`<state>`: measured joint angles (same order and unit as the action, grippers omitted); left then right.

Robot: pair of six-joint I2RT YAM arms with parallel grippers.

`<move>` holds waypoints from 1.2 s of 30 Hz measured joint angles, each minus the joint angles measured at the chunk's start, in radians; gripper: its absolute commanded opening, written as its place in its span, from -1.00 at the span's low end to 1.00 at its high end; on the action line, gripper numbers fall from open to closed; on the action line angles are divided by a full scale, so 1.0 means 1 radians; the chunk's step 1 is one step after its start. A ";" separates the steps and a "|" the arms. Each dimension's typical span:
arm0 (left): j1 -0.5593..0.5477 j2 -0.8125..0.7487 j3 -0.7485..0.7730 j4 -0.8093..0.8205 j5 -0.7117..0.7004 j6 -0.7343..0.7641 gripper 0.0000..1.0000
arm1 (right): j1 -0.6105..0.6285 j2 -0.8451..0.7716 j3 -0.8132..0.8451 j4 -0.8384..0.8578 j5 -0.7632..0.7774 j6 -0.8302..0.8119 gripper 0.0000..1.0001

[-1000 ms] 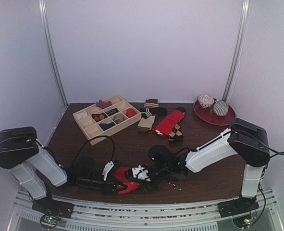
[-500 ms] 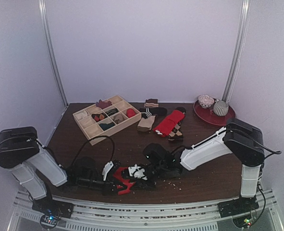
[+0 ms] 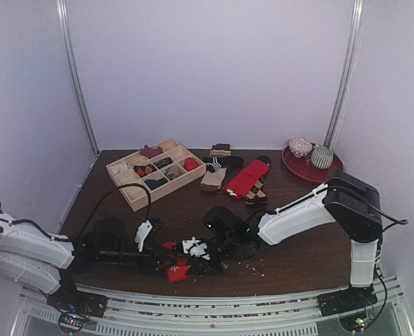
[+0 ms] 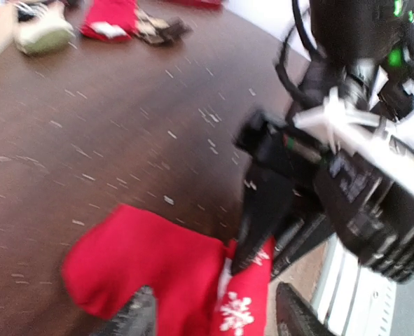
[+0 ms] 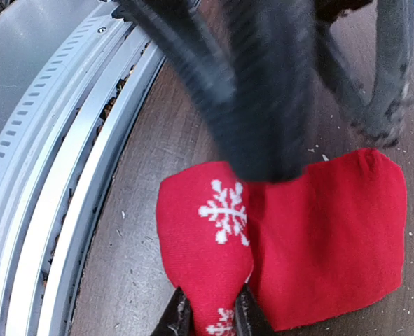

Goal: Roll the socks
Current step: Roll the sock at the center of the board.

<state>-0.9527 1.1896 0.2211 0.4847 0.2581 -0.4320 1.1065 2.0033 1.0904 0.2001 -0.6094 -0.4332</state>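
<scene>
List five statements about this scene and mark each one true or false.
1. The right gripper is pinched shut on the red sock. True.
2. The red sock is plain, with no pattern. False: it carries white snowflakes.
3. The left gripper is clamped on the sock. False: its fingers stand apart, with the sock's fabric showing between them.
4. The wooden tray sits at the table's right rear. False: it is at the left rear, and the red plate is at the right rear.
5. The red sock is at the table's near edge, between the two arms. True.
</scene>
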 measured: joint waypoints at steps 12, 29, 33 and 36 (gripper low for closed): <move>0.098 0.077 -0.016 -0.103 -0.075 0.015 -0.69 | 0.001 0.000 0.036 -0.080 0.011 -0.036 -0.68; 0.099 0.405 0.076 0.181 0.074 0.019 -0.83 | 0.018 0.056 0.202 -0.305 0.038 -0.146 -0.68; 0.100 0.414 0.072 0.203 0.081 0.019 -0.84 | 0.013 0.097 0.262 -0.348 -0.011 -0.117 -0.68; 0.100 0.414 0.066 0.211 0.081 0.019 -0.83 | 0.003 0.111 0.262 -0.343 -0.051 -0.039 -0.68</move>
<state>-0.8524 1.6039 0.2874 0.6956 0.3393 -0.4129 1.1099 2.1143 1.3529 -0.1429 -0.6609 -0.4725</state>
